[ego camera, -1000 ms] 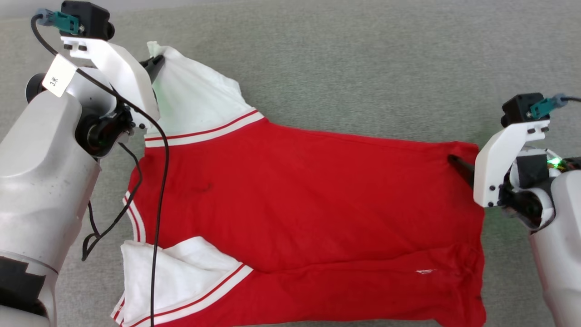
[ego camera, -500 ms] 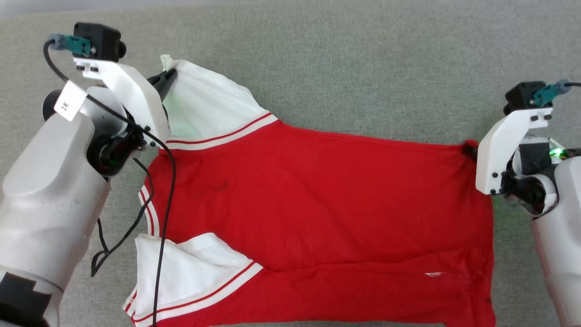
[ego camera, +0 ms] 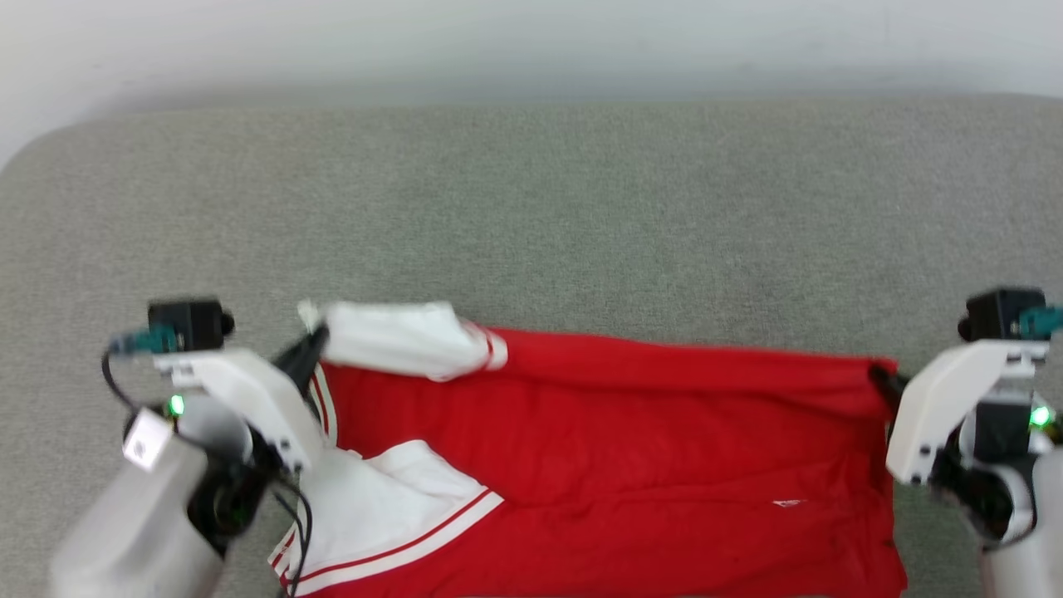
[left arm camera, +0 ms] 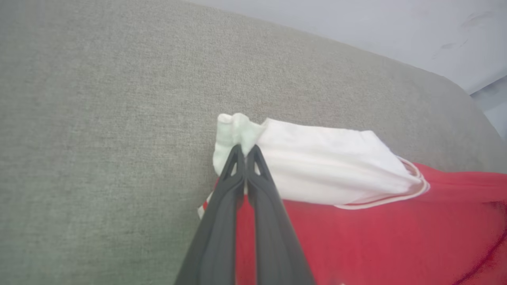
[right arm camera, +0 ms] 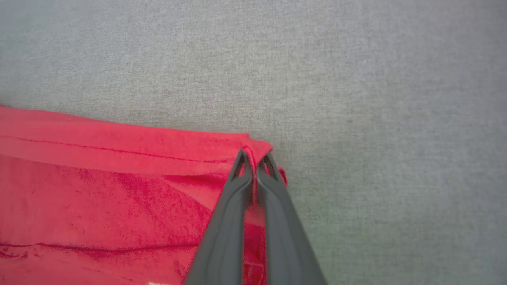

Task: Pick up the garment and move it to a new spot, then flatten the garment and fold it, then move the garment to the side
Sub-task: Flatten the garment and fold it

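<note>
1. The left gripper (left arm camera: 245,152) is clenched on a sleeve tip of the red jersey shirt with white sleeves (ego camera: 623,423).
2. The right gripper (right arm camera: 253,156) pinches its red hem corner.
3. A grey woven surface (ego camera: 531,208) lies beneath and beyond both.

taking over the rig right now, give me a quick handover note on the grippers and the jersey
Jersey: spread across the grey fabric surface, plain side up, far edge stretched between the two grippers.
Left gripper: shut on the tip of the white sleeve at the far left corner.
Right gripper: shut on the red hem corner at the far right.
Done: garment spread out, both far corners gripped.
Left: carry the far edge over to make the fold, then move it to the side.
</note>
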`<state>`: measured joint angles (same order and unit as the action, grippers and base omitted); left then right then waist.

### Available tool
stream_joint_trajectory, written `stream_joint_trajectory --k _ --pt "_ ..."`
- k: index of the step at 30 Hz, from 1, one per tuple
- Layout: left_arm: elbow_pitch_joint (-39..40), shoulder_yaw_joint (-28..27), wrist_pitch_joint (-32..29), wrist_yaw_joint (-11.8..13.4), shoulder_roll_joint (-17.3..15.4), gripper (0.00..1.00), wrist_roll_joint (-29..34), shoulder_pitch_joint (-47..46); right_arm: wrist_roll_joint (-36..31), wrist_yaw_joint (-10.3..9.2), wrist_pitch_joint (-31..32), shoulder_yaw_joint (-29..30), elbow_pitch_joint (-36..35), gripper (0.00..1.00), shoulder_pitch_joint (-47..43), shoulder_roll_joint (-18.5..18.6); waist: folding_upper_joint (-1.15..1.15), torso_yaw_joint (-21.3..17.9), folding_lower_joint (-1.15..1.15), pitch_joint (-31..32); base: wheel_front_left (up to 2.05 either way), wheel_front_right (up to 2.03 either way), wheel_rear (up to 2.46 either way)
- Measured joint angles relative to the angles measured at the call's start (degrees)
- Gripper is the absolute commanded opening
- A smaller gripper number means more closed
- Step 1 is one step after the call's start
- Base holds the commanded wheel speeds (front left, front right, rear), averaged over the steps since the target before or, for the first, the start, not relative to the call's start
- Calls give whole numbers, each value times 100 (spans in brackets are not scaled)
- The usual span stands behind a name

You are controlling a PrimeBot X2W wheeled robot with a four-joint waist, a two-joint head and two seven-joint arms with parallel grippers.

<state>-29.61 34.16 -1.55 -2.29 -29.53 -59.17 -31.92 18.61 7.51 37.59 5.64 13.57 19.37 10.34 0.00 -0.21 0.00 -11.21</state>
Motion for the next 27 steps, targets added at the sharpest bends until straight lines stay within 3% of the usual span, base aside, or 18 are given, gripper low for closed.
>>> stream_joint_trajectory --k 7,18,19,21,22,23,24,25,27 --pt "584 -11 185 389 -46 0 -255 1291 19 0 -45 367 -269 0 -977 -300 0 116 0 260 0 0 0" --pt "1140 25 203 890 -100 0 -510 2448 58 0 -220 642 -308 0 -1920 -534 0 119 -1 535 0 0 0" --pt "1162 51 172 894 -103 0 -511 2516 58 0 -278 623 -279 8 -1970 -548 0 109 -1 558 0 0 0" --pt "1192 98 176 904 -94 0 -508 2590 67 0 -394 581 -215 100 -2057 -576 0 98 -1 601 0 0 0" --pt "1189 110 176 888 -76 13 -512 2608 74 0 -493 564 -194 100 -2095 -588 0 96 -1 618 0 0 0" --pt "1184 138 194 884 -57 41 -503 2616 98 0 -628 554 -182 100 -2125 -602 0 98 0 633 0 0 0" --pt "1181 158 266 883 -29 84 -463 2619 101 0 -793 534 -181 100 -2157 -612 0 101 -1 646 0 0 0" --pt "1178 164 336 877 5 100 -431 2619 107 0 -959 524 -186 100 -2184 -625 0 106 -1 660 0 0 0" --pt "1183 175 491 876 77 100 -344 2614 118 0 -1251 498 -230 100 -2214 -647 0 117 0 691 0 0 0"
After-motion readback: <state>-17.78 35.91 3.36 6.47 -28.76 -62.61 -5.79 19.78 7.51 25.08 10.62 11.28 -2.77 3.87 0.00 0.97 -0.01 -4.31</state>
